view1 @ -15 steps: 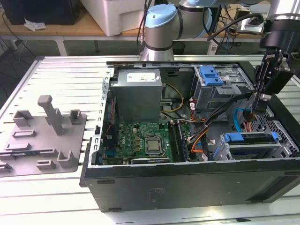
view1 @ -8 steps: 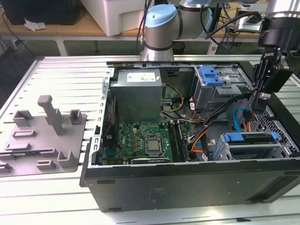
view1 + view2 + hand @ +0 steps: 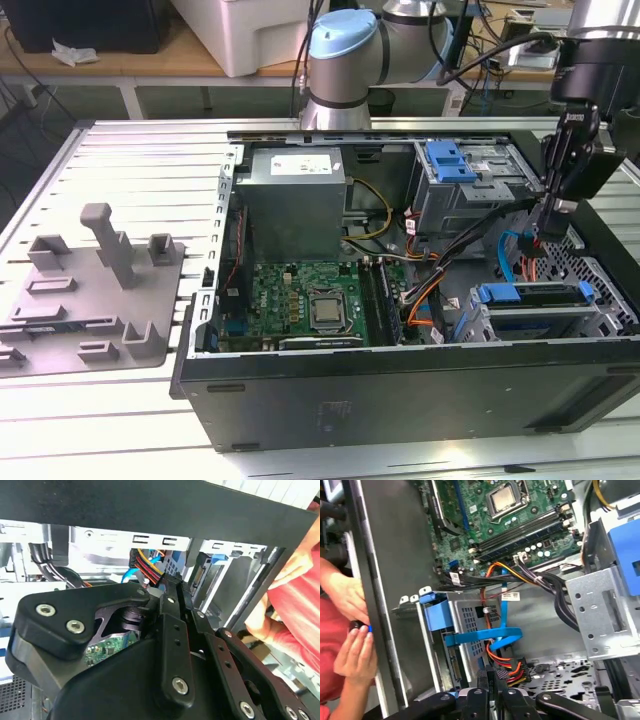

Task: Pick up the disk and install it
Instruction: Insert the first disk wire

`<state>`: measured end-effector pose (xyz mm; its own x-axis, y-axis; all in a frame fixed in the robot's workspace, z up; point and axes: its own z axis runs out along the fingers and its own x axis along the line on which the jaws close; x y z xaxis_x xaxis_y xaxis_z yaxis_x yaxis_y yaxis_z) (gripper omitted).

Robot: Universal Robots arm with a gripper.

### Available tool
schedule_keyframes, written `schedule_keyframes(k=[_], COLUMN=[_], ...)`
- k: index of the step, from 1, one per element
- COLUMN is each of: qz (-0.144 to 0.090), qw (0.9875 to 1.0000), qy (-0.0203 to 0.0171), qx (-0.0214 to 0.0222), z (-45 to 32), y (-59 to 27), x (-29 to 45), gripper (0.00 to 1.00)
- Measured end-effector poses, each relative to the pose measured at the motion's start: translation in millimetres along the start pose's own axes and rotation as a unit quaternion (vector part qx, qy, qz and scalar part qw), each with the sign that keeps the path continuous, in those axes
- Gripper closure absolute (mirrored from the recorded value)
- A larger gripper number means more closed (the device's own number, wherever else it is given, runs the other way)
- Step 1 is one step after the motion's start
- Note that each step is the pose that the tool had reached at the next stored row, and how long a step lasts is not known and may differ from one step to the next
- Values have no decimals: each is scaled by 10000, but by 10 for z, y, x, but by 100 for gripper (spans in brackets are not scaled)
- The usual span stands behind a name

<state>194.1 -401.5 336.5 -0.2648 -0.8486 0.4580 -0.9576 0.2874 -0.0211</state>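
One gripper, fingers nearly closed, most likely on something thin, hangs inside the case; the disk sits in the drive cage near it, at the exterior view's right.

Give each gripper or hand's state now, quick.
Gripper: nearly closed, most likely on something thin; hangs by the drive cage in the computer case.
Person's hands: holding a small dark object.

One computer case, lid off, holds one motherboard, one processor socket and one grey power-supply box. One grey moulded tray lies at the exterior view's left. One gripper. Two hands (a person's, in the first wrist view).
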Motion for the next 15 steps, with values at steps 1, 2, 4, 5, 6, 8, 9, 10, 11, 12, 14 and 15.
schedule_keyframes(k=[1,2,4,5,6,8,9,10,11,12,14,15], qz=[2,4,9,12,17,24,29,34,40,45,57,63], qw=[10000,10000,9999,9999,9999,9999,9999,9999,9999,9999,9998,9997], qy=[-29,-69,-99,-106,-113,-122,-125,-130,-136,-144,-186,-219], qx=[3,5,13,20,30,44,53,62,72,83,104,113], z=[-1,-5,-31,-49,-64,-77,-82,-86,-89,-89,-80,-72], y=[3,10,22,30,36,41,44,47,49,52,57,59], x=[10,29,79,110,138,178,201,223,245,266,301,317], gripper=[83,83,83,83,83,83,83,83,83,83,83,83])
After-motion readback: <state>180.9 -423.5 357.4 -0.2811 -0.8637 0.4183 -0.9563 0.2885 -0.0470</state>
